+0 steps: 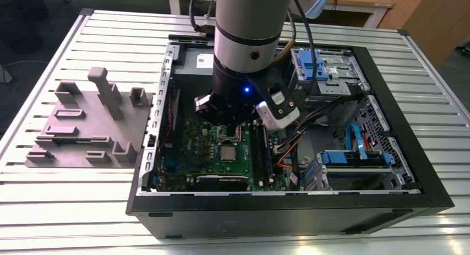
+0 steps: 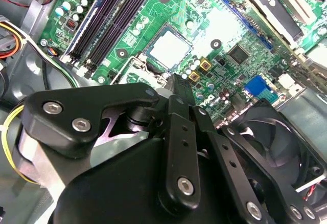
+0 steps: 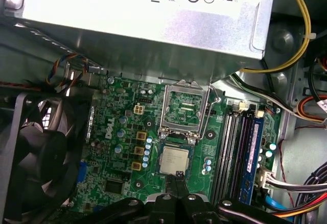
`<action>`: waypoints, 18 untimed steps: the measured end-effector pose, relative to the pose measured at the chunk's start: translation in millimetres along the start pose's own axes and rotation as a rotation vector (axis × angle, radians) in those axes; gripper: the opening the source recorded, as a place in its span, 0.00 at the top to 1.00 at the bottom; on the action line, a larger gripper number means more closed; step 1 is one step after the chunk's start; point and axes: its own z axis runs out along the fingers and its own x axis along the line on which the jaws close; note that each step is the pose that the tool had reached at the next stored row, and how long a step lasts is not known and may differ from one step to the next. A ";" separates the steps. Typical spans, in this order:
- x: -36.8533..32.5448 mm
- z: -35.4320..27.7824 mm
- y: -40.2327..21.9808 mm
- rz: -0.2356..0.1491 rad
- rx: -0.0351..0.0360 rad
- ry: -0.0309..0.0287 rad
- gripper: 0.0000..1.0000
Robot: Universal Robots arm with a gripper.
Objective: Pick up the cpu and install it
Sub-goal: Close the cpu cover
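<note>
The cpu (image 3: 175, 160) lies flat in its socket on the green motherboard (image 3: 117, 152), its silver top showing. The socket's metal retention frame (image 3: 187, 106) stands flipped open beside it. My gripper (image 3: 179, 175) hangs just above the chip's near edge, its black fingers (image 2: 179, 83) pressed together into one narrow tip with nothing between them. In the second wrist view the cpu (image 2: 169, 48) sits just beyond that tip. In the exterior view the arm reaches down into the open computer case (image 1: 294, 211), and the cpu (image 1: 228, 152) lies below the wrist.
A grey power supply box (image 3: 153, 24) with a white label overhangs the board. A black fan (image 3: 36, 152) and long memory sticks (image 3: 240, 147) flank the socket. Coloured cables (image 3: 301, 24) run along the case wall. A grey fixture block (image 1: 88, 123) sits on the slatted table.
</note>
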 end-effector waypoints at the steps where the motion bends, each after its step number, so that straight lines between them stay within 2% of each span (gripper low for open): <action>1: 0.0 0.0 0.0 -0.004 0.0001 0.0001 0.90; 4: 0.0 0.0 0.0 -0.022 0.0005 0.0005 0.90; 10: 0.0 0.0 0.0 -0.092 0.0022 0.0019 0.90; 13: -2.3 -0.1 -0.3 -0.094 0.0023 0.0020 0.90; 18: -10.9 -0.2 -1.8 -0.095 0.0021 0.0026 0.90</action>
